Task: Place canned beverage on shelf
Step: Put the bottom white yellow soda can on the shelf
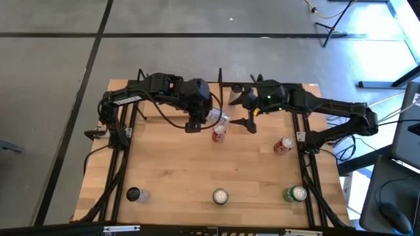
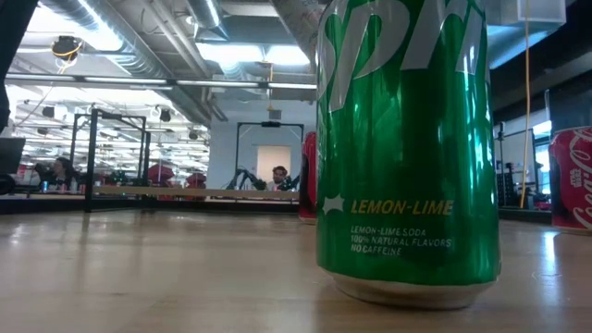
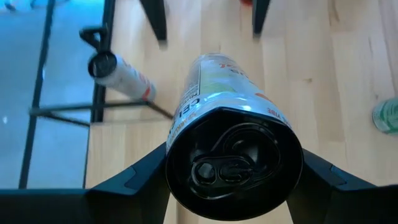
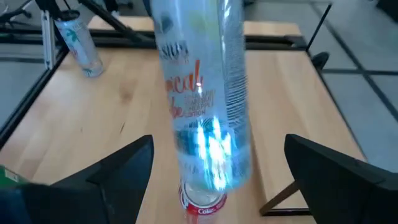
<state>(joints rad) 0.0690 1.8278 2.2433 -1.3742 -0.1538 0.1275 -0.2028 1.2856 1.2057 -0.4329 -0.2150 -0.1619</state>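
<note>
My left gripper (image 1: 195,124) is shut on a slim silver can (image 1: 217,117), held above the table's far middle; its black lid (image 3: 233,165) faces the left wrist camera. My right gripper (image 1: 252,118) is open just right of this can, its fingers (image 4: 121,171) standing apart on either side without touching. A red cola can (image 1: 218,134) stands on the table under the held can. The shelf (image 4: 267,28) runs along the far edge, and another slim can (image 4: 81,40) stands on the table by the black rods. My left gripper pinches the silver can's two sides just below the lid rim (image 3: 177,155) between its two fingers (image 3: 140,180). The can's length runs along the fingers, lid toward the wrist. It is lifted clear of the table and tilted.
A second red can (image 1: 283,145) stands at the right. A dark can (image 1: 134,194), a silver-topped can (image 1: 220,196) and a green lemon-lime can (image 1: 294,194) stand along the near edge; the green one fills the low view (image 2: 407,148). Black frame rods (image 1: 125,157) line both sides.
</note>
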